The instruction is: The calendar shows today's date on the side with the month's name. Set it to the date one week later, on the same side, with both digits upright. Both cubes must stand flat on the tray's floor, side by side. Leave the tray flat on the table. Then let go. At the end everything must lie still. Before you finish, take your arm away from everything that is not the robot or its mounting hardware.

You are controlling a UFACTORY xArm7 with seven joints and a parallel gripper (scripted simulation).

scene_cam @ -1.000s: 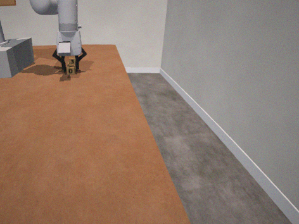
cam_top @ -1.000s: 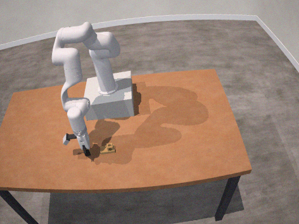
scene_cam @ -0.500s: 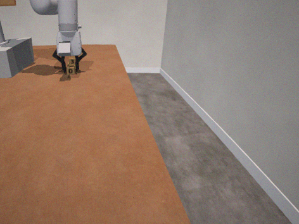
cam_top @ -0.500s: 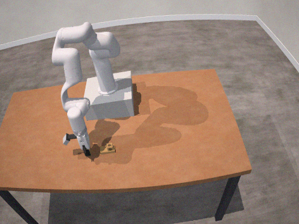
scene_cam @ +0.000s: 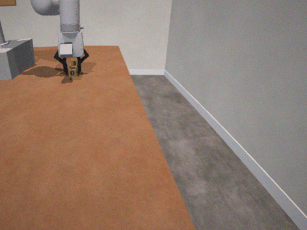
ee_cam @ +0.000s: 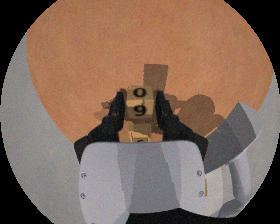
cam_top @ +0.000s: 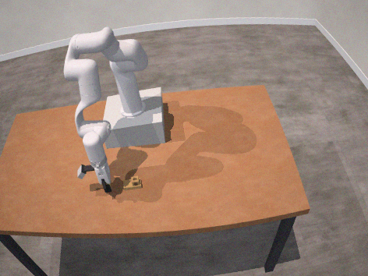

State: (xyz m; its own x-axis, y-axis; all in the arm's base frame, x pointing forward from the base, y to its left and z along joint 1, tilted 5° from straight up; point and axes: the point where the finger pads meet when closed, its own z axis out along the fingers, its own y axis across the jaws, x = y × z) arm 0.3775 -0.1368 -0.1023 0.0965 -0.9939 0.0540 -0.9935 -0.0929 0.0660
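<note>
Going left to right in the top view, the arm (cam_top: 89, 79) (scene_cam: 69, 12) reaches out over the left part of the tabletop (cam_top: 234, 176) (scene_cam: 97, 130) (ee_cam: 135, 35), and the gripper (cam_top: 106, 189) (scene_cam: 73, 71) (ee_cam: 140, 99) points down low there, closer to the near long edge than to the far one. Its fingers stand partly open, about midway, one on each side of a wooden cube (ee_cam: 140, 102). In the wrist view this cube sits upright between them, showing a 0 and, below it, a digit that reads as 9; a thin gap shows beside it, so the gripper is not clamped on it. Just to the right of the gripper lies the small wooden tray (cam_top: 128, 187), on the tabletop left of its middle and well apart from the near right corner. A small block-like piece (cam_top: 135, 179) stands up from it. The white base block (cam_top: 134, 138) (scene_cam: 23, 59) stands behind, toward the far long edge. The exterior view shows a 0 face (scene_cam: 72, 72) low between the fingers and a 3 face (scene_cam: 74, 63) above it; which cube is nearer is hard to tell. The month's name is too small or hidden to read.
</note>
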